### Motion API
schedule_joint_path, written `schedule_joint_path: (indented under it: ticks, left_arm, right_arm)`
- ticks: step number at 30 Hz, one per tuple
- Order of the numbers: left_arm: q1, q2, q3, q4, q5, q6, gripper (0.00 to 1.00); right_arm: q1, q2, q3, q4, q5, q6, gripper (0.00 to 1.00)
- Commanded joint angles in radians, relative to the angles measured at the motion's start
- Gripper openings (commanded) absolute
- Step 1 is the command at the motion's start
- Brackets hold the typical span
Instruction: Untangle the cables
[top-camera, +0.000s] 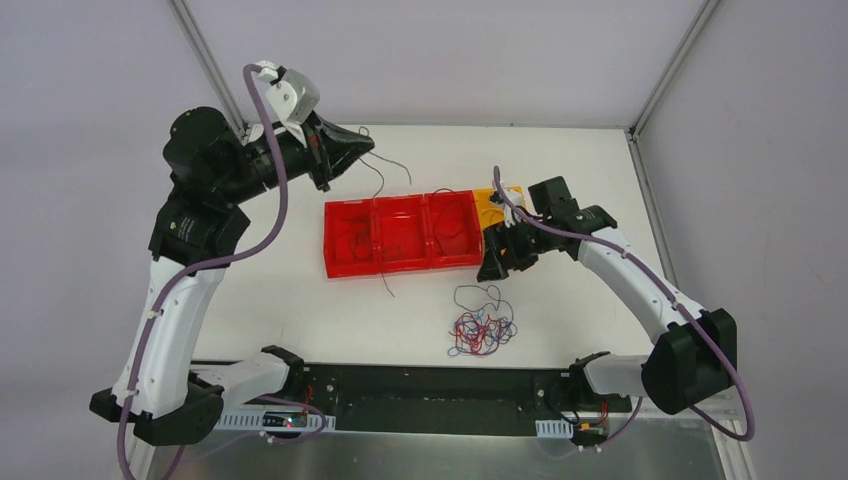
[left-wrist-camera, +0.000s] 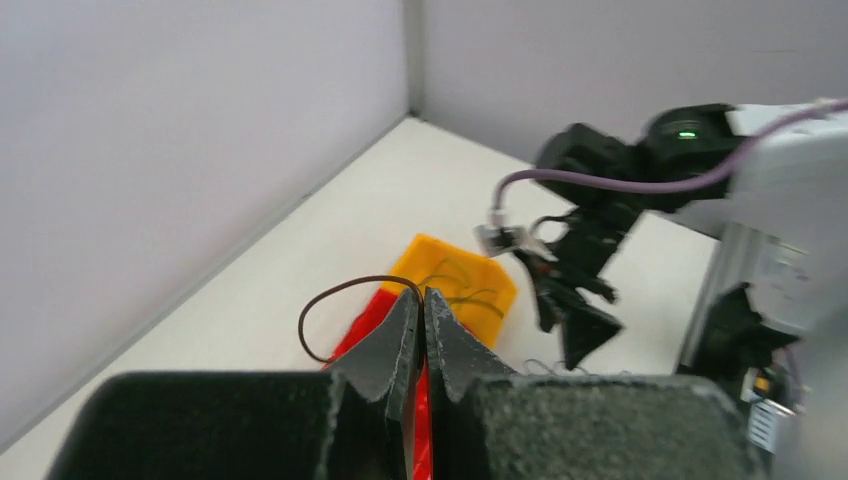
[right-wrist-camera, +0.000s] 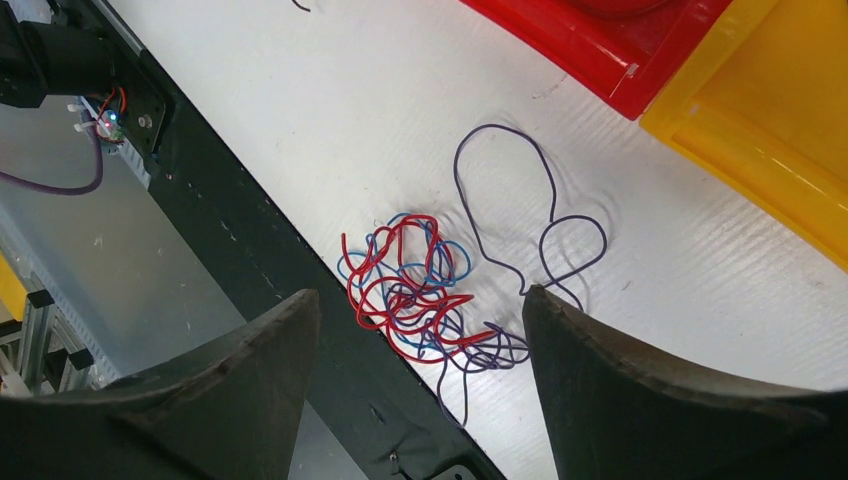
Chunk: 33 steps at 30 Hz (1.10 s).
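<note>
Now a dark wire (left-wrist-camera: 301, 326) is pinched in the closed left end effector (left-wrist-camera: 420, 300). Just below the wide-open, empty right end effector (right-wrist-camera: 420, 295), the tangled cables (top-camera: 482, 325) lie on the tabletop (top-camera: 300, 320); one strand should be grabbed next.

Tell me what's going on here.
Two arms are working through a tangle of red and blue wires. The left gripper is shut on one dark wire, held up beyond the red bins. The right gripper hangs open over the tangle, which is mostly still knotted.
</note>
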Motion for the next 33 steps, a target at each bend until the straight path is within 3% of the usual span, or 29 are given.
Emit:
schedule_joint_path:
  ticks: [1,8,15,24,27,33]
  left_arm:
    - [0.028,0.065,0.088,-0.061,-0.301,0.131,0.0]
    - [0.077,0.155,0.168,-0.034,-0.424,0.151,0.0]
    - [0.122,0.23,0.266,-0.021,-0.423,0.179,0.0]
    - [0.209,0.294,0.281,0.021,-0.41,0.21,0.0]
    - [0.229,0.262,0.191,0.018,-0.353,0.171,0.0]
    - [0.23,0.098,-0.181,0.003,-0.236,0.105,0.0]
  right_arm:
    - [0.001,-0.039,0.0,-0.037,0.003,-0.038,0.78]
    - [-0.004,-0.039,0.017,-0.047,-0.001,-0.061,0.79]
    - [-0.016,-0.04,0.019,-0.052,-0.004,-0.075,0.83]
    - [-0.039,-0.023,0.03,-0.064,-0.017,-0.092,0.84]
    - [-0.044,-0.018,0.036,-0.067,-0.02,-0.098,0.84]
    - [-0.065,-0.025,0.025,-0.082,-0.028,-0.11,0.84]
